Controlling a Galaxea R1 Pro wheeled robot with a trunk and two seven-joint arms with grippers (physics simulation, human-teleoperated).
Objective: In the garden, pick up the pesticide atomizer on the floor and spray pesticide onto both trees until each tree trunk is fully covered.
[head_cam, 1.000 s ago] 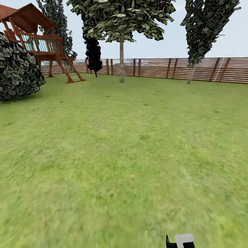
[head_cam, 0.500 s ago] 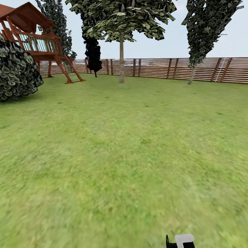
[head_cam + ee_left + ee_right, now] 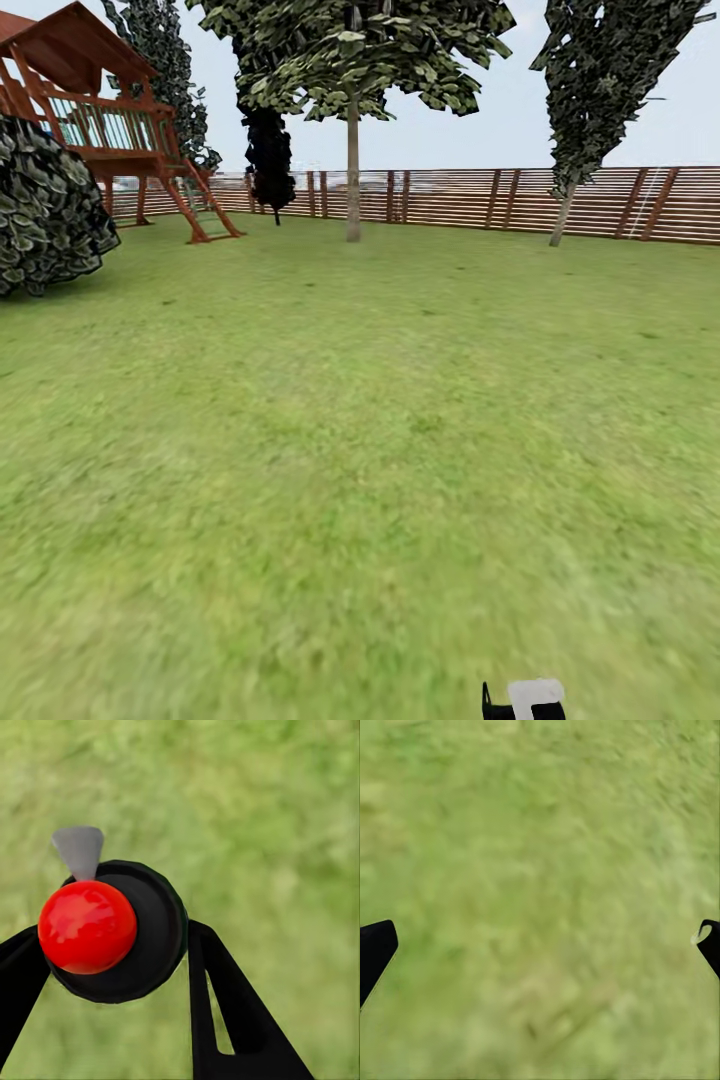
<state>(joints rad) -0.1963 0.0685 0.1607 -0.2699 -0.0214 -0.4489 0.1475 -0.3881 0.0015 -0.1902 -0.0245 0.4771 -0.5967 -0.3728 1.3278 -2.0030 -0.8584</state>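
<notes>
In the left wrist view the pesticide atomizer is seen from above: a round black top with a glossy red ball and a small grey nozzle. My left gripper is shut on it, a black finger pressed against each side, with blurry green grass below. My right gripper is open, its black fingertips far apart over bare grass. Far ahead in the head view stands a tree with a broad green crown and a straight pale trunk, in front of the fence.
Green lawn stretches to a brown slat fence. A red-brown wooden play tower and a dark round bush stand at the left. Narrow dark-leaved trees rise by the fence. A black-and-white robot part shows at the bottom edge.
The whole head picture has shifted slightly: bush and play tower slid left, the right-hand narrow tree slid right, so the camera moved. The robot part at the bottom edge stayed put.
</notes>
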